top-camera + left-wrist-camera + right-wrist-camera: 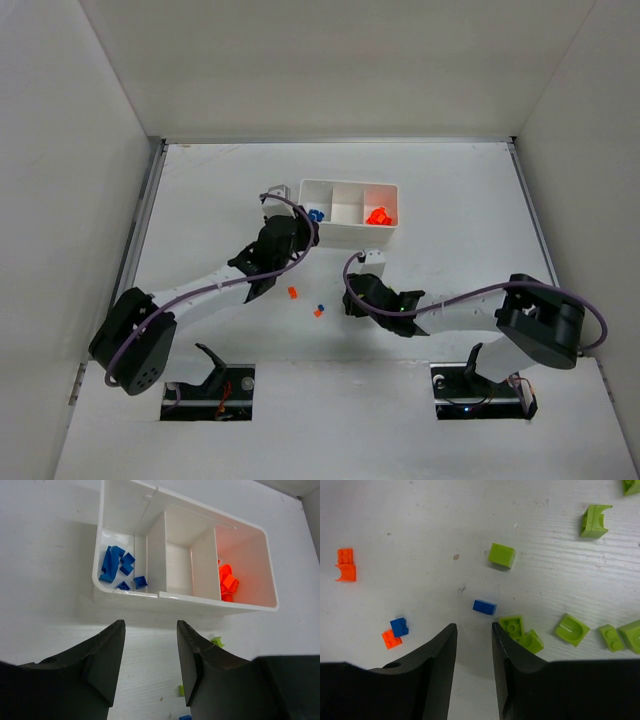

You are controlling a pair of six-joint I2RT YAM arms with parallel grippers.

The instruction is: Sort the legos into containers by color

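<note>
White counter (200,200) between white walls carries the loose pieces. Right jaws stand apart and empty, low over it. A blue brick (484,607) lies just ahead of their gap, its long axis almost along the closing line, with green bricks (522,632) close beside it. Left jaws, also apart and empty, hang before the tray (185,601), whose left compartment holds blue. I judge the right arm nearer.

An evenly lit white table (200,190) stood boxed in on three sides by a plain white back wall (340,60), left wall (60,150) and right wall (590,110).
</note>
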